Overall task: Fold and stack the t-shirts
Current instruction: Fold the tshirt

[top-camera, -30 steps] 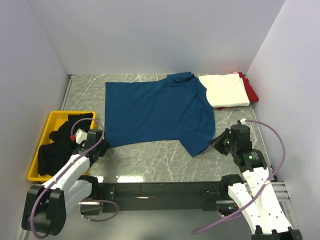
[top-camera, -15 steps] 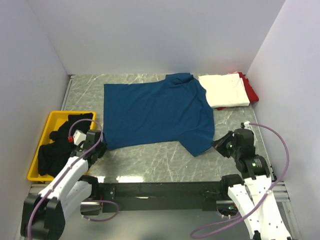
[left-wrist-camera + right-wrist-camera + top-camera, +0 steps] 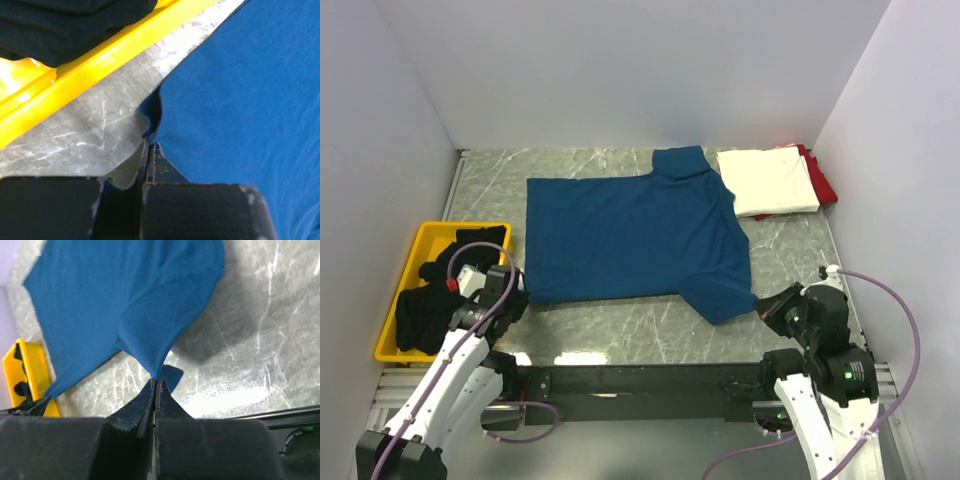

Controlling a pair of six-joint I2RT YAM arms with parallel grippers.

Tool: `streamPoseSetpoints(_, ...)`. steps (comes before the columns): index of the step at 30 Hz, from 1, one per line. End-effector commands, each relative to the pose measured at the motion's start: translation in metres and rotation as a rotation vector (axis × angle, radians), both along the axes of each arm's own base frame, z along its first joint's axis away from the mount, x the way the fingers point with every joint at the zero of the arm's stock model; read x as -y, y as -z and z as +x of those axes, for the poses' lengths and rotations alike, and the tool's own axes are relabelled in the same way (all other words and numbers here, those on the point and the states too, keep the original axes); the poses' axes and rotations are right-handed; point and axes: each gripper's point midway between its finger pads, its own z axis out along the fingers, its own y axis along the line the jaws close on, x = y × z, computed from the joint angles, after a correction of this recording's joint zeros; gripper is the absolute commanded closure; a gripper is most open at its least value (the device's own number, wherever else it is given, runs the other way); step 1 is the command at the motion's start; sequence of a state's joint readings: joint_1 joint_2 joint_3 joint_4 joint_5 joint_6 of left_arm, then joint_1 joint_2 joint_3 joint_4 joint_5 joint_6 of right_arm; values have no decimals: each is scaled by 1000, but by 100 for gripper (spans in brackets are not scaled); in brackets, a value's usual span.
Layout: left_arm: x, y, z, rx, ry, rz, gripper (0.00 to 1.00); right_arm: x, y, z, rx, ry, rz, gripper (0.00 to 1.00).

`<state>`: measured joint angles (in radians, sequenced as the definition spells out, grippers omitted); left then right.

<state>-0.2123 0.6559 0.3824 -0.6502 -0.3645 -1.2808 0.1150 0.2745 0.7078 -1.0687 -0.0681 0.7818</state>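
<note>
A navy-blue t-shirt (image 3: 630, 235) lies spread, plain side up, on the marble table (image 3: 650, 325). My left gripper (image 3: 512, 300) is shut on its near-left corner (image 3: 152, 135). At the near right, my right gripper (image 3: 767, 306) is shut on the tip of a sleeve (image 3: 155, 365), which it holds stretched toward the table's near edge. A folded white t-shirt (image 3: 768, 182) rests on a red t-shirt (image 3: 823, 183) at the far right. Black t-shirts (image 3: 432, 295) fill the yellow bin (image 3: 425, 240).
The yellow bin's rim (image 3: 85, 70) runs close beside my left gripper. White walls enclose the table on three sides. The black base rail (image 3: 640, 380) runs along the near edge.
The left gripper has shut on the shirt's near-left corner. Both arms have pulled up and back a little toward the near edge, dragging the blue shirt slightly nearer.
</note>
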Motion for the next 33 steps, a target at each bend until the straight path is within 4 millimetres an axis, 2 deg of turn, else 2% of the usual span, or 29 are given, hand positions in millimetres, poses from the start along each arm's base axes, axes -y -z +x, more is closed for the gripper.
streamPoseSetpoints(1, -4, -26, 10, 53, -28, 13, 99, -2, -19, -2, 67, -56, -29, 100)
streamPoseSetpoints(4, -2, -42, 25, 93, -8, 26, 99, -24, -23, 12, 74, -182, 11, 100)
streamPoseSetpoints(5, -1, -45, 31, 85, -5, 32, 99, -27, -18, 20, 36, -196, 17, 100)
streamPoseSetpoints(6, 1, -48, 38, 95, -1, 33, 99, -30, -26, 36, 82, -205, 22, 100)
streamPoseSetpoints(7, 2, -44, 43, 69, 4, 42, 99, -38, -24, 43, 79, -241, 47, 100)
streamPoseSetpoints(8, 4, -52, 52, 84, 10, 45, 99, -42, -18, 54, 41, -250, 61, 100)
streamPoseSetpoints(10, 5, -47, 65, 49, 17, 65, 99, -47, -29, 82, 92, -266, 62, 100)
streamPoseSetpoints(11, 5, -56, 75, 59, 13, 76, 99, -50, -17, 97, 39, -270, 67, 100)
streamPoseSetpoints(12, 5, -56, 81, 51, 13, 86, 99, -52, -23, 113, 74, -276, 62, 100)
streamPoseSetpoints(13, 5, -45, 85, 6, 10, 102, 99, -54, -32, 127, 96, -283, 64, 100)
streamPoseSetpoints(14, 6, -52, 95, 13, 3, 107, 99, -56, -18, 142, 45, -281, 68, 100)
streamPoseSetpoints(15, 6, -51, 101, 5, 3, 114, 99, -58, -30, 160, 85, -278, 68, 100)
streamPoseSetpoints(16, 7, -48, 110, -24, 4, 123, 100, -60, -14, 174, 24, -283, 69, 100)
streamPoseSetpoints(18, 6, -46, 117, -49, -3, 143, 99, -66, -12, 194, 15, -309, 82, 100)
streamPoseSetpoints(19, 5, -41, 121, -73, -6, 157, 99, -70, -23, 207, 35, -321, 88, 100)
streamPoseSetpoints(20, 5, -45, 127, -68, -12, 162, 100, -73, -9, 218, -9, -329, 91, 100)
streamPoseSetpoints(21, 4, -45, 130, -71, -17, 173, 99, -73, -19, 231, 12, -333, 84, 100)
streamPoseSetpoints(22, 3, -43, 135, -80, -19, 179, 99, -75, -6, 240, -26, -334, 84, 100)
streamPoseSetpoints(23, 3, -43, 138, -85, -23, 184, 99, -74, -4, 246, -32, -334, 78, 100)
streamPoseSetpoints(24, 1, -42, 140, -88, -30, 189, 99, -74, -12, 257, -16, -334, 66, 100)
streamPoseSetpoints(25, 2, -39, 144, -100, -31, 192, 99, -73, -1, 265, -47, -332, 63, 100)
streamPoseSetpoints(27, 1, -37, 149, -113, -38, 193, 99, -75, -5, 277, -36, -348, 69, 100)
streamPoseSetpoints(28, 1, -37, 154, -117, -40, 193, 99, -75, 1, 282, -54, -349, 72, 100)
streamPoseSetpoints(31, -1, -36, 159, -130, -50, 191, 99, -75, 0, 293, -45, -362, 87, 100)
streamPoseSetpoints(33, -4, -35, 161, -133, -56, 190, 99, -70, -3, 300, -38, -348, 84, 100)
